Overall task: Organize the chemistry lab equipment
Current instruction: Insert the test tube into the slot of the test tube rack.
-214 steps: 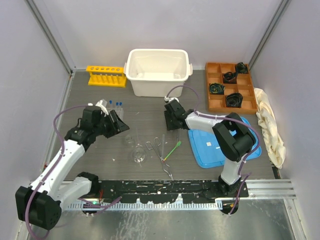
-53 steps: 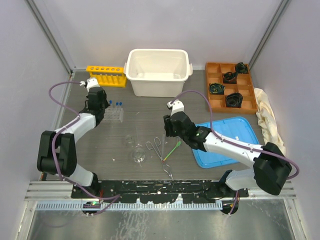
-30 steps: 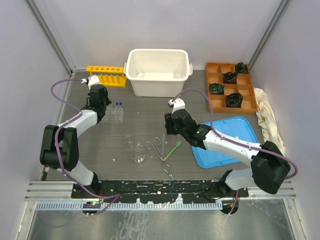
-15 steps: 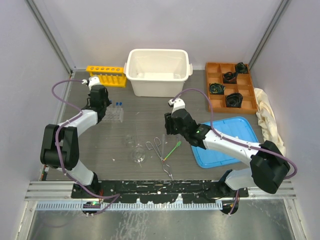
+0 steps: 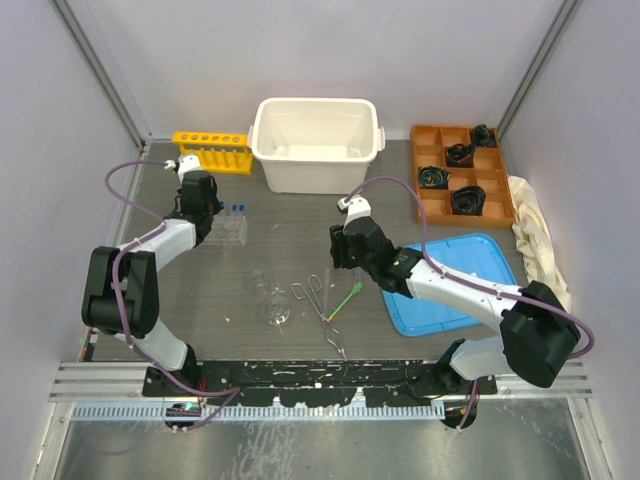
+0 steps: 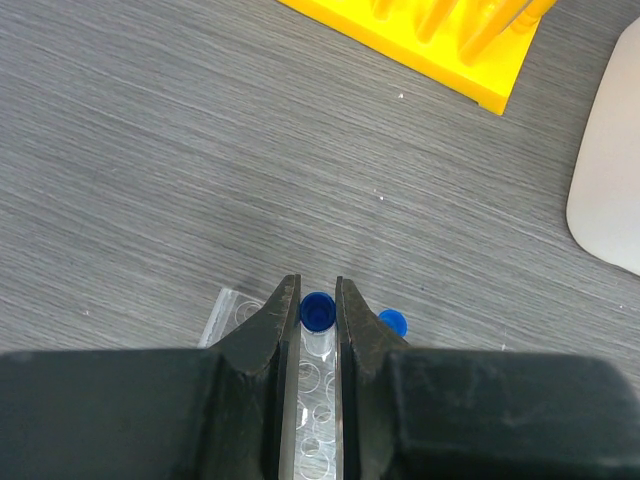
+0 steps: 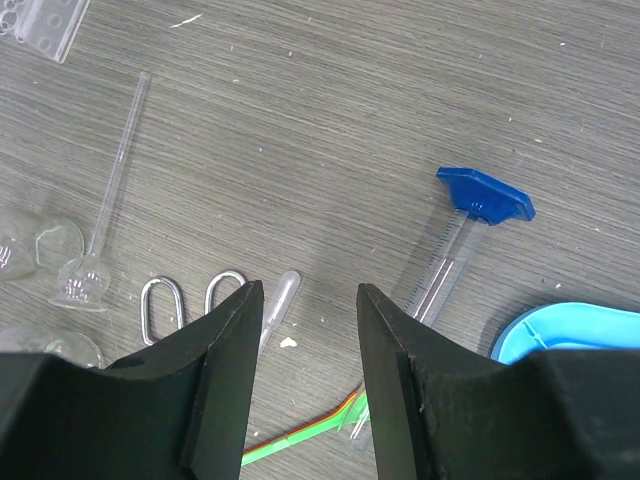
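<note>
My left gripper (image 6: 318,290) is shut on a blue-capped test tube (image 6: 318,310) that stands upright over the clear plastic rack (image 6: 235,310). A second blue cap (image 6: 392,322) sits just to its right. The yellow rack (image 5: 210,152) stands behind. My right gripper (image 7: 305,290) hovers open and holds nothing, above the table between a plastic pipette (image 7: 275,305) and the blue-based cylinder (image 7: 485,195), which lies on its side. The green spatula (image 7: 300,435), metal tongs (image 5: 318,292) and glass flasks (image 5: 277,310) lie near the front. From above, the left gripper (image 5: 207,210) is at the rack's left end.
A white bin (image 5: 318,140) stands at the back centre. An orange tray (image 5: 432,150) holding black objects is at the back right, with a cream cloth (image 5: 540,250) beside it. A blue flat tray (image 5: 450,290) lies under the right arm.
Almost nothing has moved in the last second. Since the earliest frame the left arm has swung back and left to the clear rack, and the right arm has risen above the tools.
</note>
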Robot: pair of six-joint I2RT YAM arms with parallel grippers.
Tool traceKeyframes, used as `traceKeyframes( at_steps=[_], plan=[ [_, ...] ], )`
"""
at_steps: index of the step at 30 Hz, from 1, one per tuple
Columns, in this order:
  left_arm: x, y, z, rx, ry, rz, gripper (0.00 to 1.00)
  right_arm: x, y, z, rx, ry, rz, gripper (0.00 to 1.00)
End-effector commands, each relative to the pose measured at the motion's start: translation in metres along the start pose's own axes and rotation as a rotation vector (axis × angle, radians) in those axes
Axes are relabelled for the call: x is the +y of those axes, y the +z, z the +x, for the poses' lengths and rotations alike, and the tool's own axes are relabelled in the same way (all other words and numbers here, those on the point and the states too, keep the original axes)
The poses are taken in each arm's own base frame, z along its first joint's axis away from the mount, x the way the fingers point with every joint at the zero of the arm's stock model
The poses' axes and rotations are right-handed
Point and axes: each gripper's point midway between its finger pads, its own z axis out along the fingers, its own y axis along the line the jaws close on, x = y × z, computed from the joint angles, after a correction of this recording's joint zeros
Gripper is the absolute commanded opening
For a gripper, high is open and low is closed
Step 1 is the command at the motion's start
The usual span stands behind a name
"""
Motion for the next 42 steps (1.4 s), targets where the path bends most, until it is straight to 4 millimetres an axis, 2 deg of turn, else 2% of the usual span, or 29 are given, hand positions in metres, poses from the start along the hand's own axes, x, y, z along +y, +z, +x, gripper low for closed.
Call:
traceKeyframes(
  at_steps=[1,12,14,15,16,17,18,19,22,27,28,30,31,34,37,40,42],
  plan=[
    [-0.006,0.003,-0.021,-0.048,-0.018,0.009,0.0,0.004,-0.001,-0.027,-0.082,0.016,-0.014,0.48],
    [-0.008,0.011,-0.009,-0.015,-0.007,0.014,0.0,0.0,0.0,-0.024,-0.074,0.016,-0.009,0.48],
    [-0.009,0.012,-0.007,-0.006,-0.004,0.015,0.03,0.0,0.001,-0.025,-0.074,0.015,-0.01,0.48],
    [-0.009,0.013,-0.005,0.006,-0.002,0.014,0.08,-0.001,0.001,-0.025,-0.074,0.015,-0.007,0.48],
    [-0.009,0.013,-0.004,0.014,-0.002,0.012,0.17,-0.001,0.002,-0.025,-0.072,0.014,-0.007,0.48],
    [-0.01,0.013,-0.004,0.021,-0.003,0.011,0.35,-0.002,0.002,-0.024,-0.071,0.014,-0.007,0.48],
    [-0.01,0.013,-0.004,0.027,-0.003,0.009,0.46,-0.002,0.002,-0.024,-0.07,0.013,-0.006,0.48],
    [-0.01,0.011,-0.006,0.027,-0.007,0.008,0.52,-0.001,0.002,-0.024,-0.07,0.013,-0.009,0.48],
    [-0.01,0.003,-0.017,0.014,-0.025,0.002,0.63,-0.001,0.002,-0.025,-0.069,0.013,-0.014,0.48],
    [-0.009,-0.025,-0.047,-0.031,-0.063,0.014,0.67,0.002,0.002,-0.025,-0.067,0.016,-0.03,0.48],
    [-0.009,-0.034,-0.056,-0.045,-0.075,0.022,0.66,0.003,0.001,-0.026,-0.07,0.017,-0.033,0.48],
    [-0.008,-0.053,-0.066,-0.052,-0.101,0.034,0.59,0.003,0.001,-0.028,-0.073,0.021,-0.034,0.48],
    [-0.007,-0.062,-0.066,-0.039,-0.121,0.041,0.49,0.004,0.001,-0.029,-0.077,0.022,-0.036,0.48],
    [-0.02,-0.093,-0.058,0.051,-0.158,0.147,0.04,0.009,-0.001,-0.03,-0.077,0.025,-0.063,0.48],
    [-0.028,-0.115,-0.033,0.187,-0.173,0.217,0.0,0.012,-0.004,-0.032,-0.08,0.03,-0.081,0.48],
    [-0.02,-0.131,0.001,0.346,-0.138,0.201,0.0,0.011,-0.006,-0.033,-0.088,0.038,-0.08,0.48],
    [-0.016,-0.132,0.021,0.414,-0.111,0.192,0.0,0.009,-0.008,-0.032,-0.092,0.047,-0.075,0.48]
  ],
)
